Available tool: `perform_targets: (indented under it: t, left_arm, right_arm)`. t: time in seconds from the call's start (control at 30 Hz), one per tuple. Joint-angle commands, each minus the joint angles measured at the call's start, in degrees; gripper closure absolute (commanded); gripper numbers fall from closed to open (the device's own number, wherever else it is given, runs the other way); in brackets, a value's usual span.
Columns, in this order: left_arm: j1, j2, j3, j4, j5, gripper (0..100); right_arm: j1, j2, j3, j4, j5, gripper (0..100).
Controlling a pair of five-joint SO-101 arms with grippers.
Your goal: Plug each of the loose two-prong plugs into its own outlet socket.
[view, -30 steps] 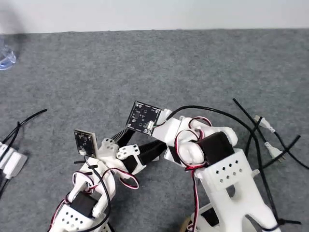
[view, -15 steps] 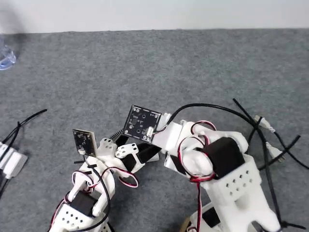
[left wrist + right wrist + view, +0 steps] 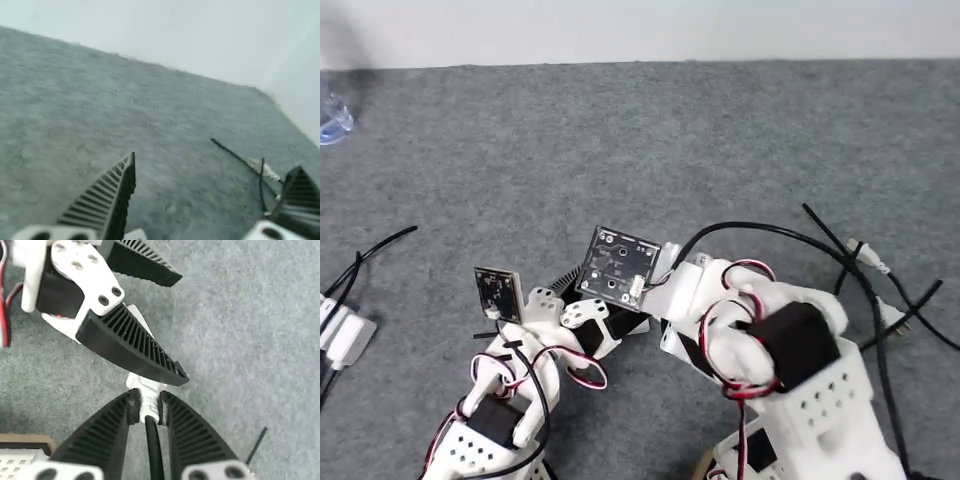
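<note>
Right wrist view first: the right gripper (image 3: 148, 396) is seen clamped on a white plug (image 3: 149, 407). Its fingers are pressed against both sides of the plug, and the black cable (image 3: 154, 450) is run back between them. The plug is held well above the grey carpet (image 3: 250, 340). Its front end is covered by one finger of the left gripper (image 3: 182, 327), which is spread wide with nothing in it. Whether that finger touches the plug can't be told, tbh.

From the left wrist view the same wide gap is seen at the left gripper (image 3: 215, 162), with bare carpet (image 3: 125, 110) between the fingers and a thin black lead (image 3: 235, 154) lying farther off.

In the high view the left arm (image 3: 510, 400) and the right arm (image 3: 790, 370) are parked side by side at the near edge, with their wrists brought close together over the middle of the carpet (image 3: 640, 140). A loose plug (image 3: 868, 255) and a second loose plug (image 3: 892, 316) are laid on the carpet out on the right arm's side, mixed in with a tangle of black cables (image 3: 840, 250) and well apart from both grippers. A white block (image 3: 342, 335) with dark leads running to it is found at the picture's edge on the left arm's side.
</note>
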Motion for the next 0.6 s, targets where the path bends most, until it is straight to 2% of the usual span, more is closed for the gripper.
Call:
perform_targets:
  t: [0.0, 0.3, 0.43, 0.57]
  left_arm:
    - [-0.1, -0.7, -0.4, 0.0, 0.0, 57]
    - [-0.2, -0.7, -0.4, 0.0, 0.0, 57]
    - [-1.3, -0.7, -0.4, 0.3, 0.2, 57]
    - [-9.1, -0.7, -0.4, 3.8, 0.1, 57]
  right_arm:
    - [3.8, -1.1, 3.4, -6.1, 0.9, 99.1]
    - [14.6, -0.7, 13.1, -15.5, 9.9, 99.1]
    - [14.3, -0.7, 12.7, -16.6, 12.8, 99.1]
    - [9.8, -0.5, 12.0, -16.9, 16.5, 99.1]
